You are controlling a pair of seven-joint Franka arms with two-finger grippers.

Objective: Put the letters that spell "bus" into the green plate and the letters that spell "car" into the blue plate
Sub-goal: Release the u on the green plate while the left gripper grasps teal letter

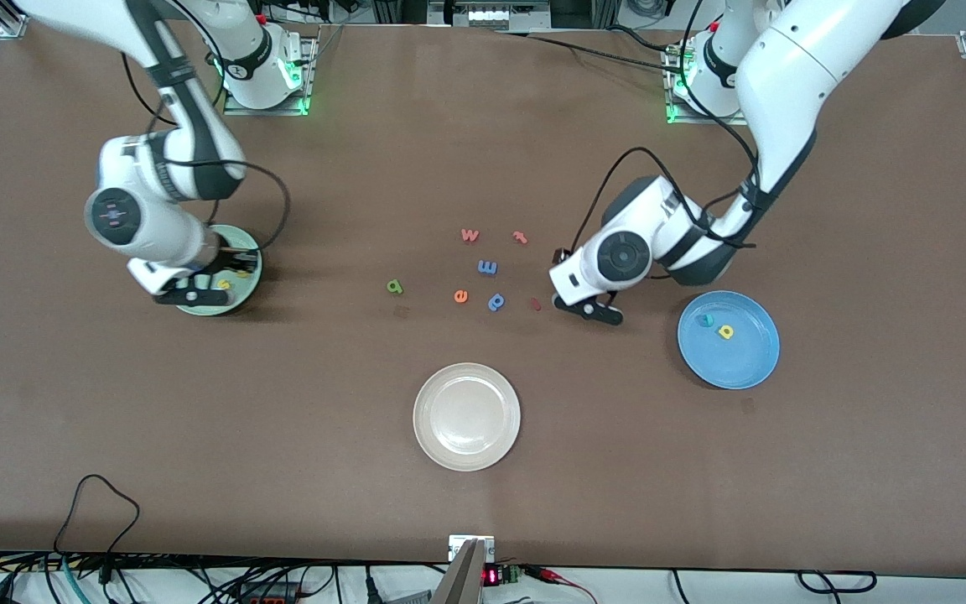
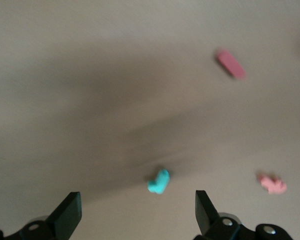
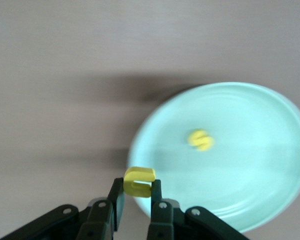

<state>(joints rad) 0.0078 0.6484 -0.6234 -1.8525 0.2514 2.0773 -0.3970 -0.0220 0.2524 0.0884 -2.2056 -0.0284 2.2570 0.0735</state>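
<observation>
- While clamped between the fingers of the right gripper [image 3: 137,192], a yellow "u" [image 3: 138,181], pinched at its lower edge and standing clear above the fingertips.
- Over the rim of the green plate [image 3: 270,200], at its edge toward the middle of the table.
- Flat in that plate, past the fingertips and apart from them, a yellow "s" [image 3: 200,139].
- Spread wide and empty: the left gripper [image 2: 137,210], low over bare table beside the blue plate [image 1: 755,369].
- Between the two open fingers [image 2: 67,212] and just ahead of their tips, touching neither, a small teal "r" [image 2: 159,182] on the table.
- Off to one side of those fingers, an orange-red "t" [image 2: 272,183]; farther ahead, a red bar-shaped piece [image 2: 230,63].
- In the blue plate, a teal "c" [image 1: 707,320] and a yellow "a" [image 1: 726,331], side by side.
- On the table mid-way between the arms, well apart from both pairs of fingers: a green "b" [image 1: 395,287], with an orange "e" [image 1: 460,295], a blue "p" [image 1: 496,301], a blue "m" [image 1: 487,268] and an orange "w" [image 1: 470,236] nearby.
- Nearer the front camera, a white plate [image 1: 428,436].
</observation>
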